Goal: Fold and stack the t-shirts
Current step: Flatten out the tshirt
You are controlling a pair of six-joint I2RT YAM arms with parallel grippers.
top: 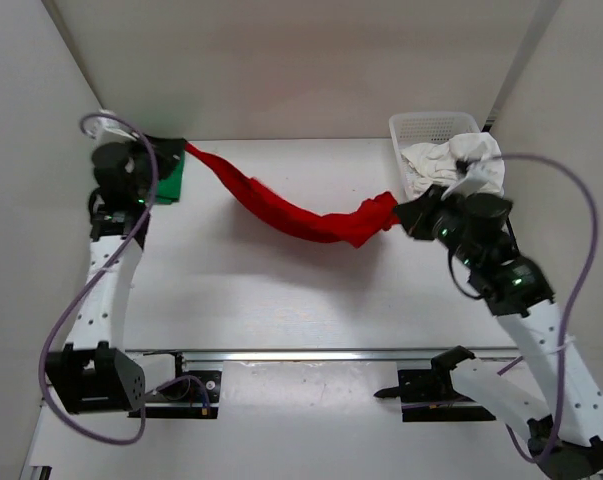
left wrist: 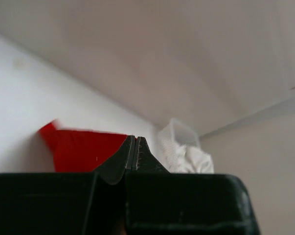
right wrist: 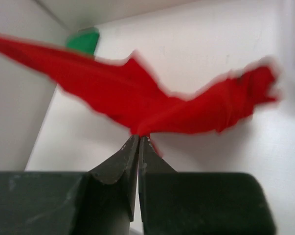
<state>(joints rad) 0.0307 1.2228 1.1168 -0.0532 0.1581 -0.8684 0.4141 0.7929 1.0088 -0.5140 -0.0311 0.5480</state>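
The red t-shirt (top: 301,215) hangs as a twisted, sagging band across the back half of the table (top: 281,300), strung between 2 grip points. It reads as light, limp cloth: it bunches into a rope, droops in the middle, and holds no shape of its own. I judge it neither fragile nor slippery, but a thin pinch can slide off a single layer. The best holds would be seams or corners such as shoulders or hem, spread wide so the shirt opens flat; the present holds gather it into a strand.

The left gripper (top: 184,151) has its jaws pressed together at the far-left end, apparently nipping the cloth's tip. The right gripper (right wrist: 139,147) is clamped on a red fold at the other end.

The green t-shirt (top: 171,185) lies under the left gripper. The white t-shirt (top: 451,160) sits crumpled in the basket (top: 431,125), far right.
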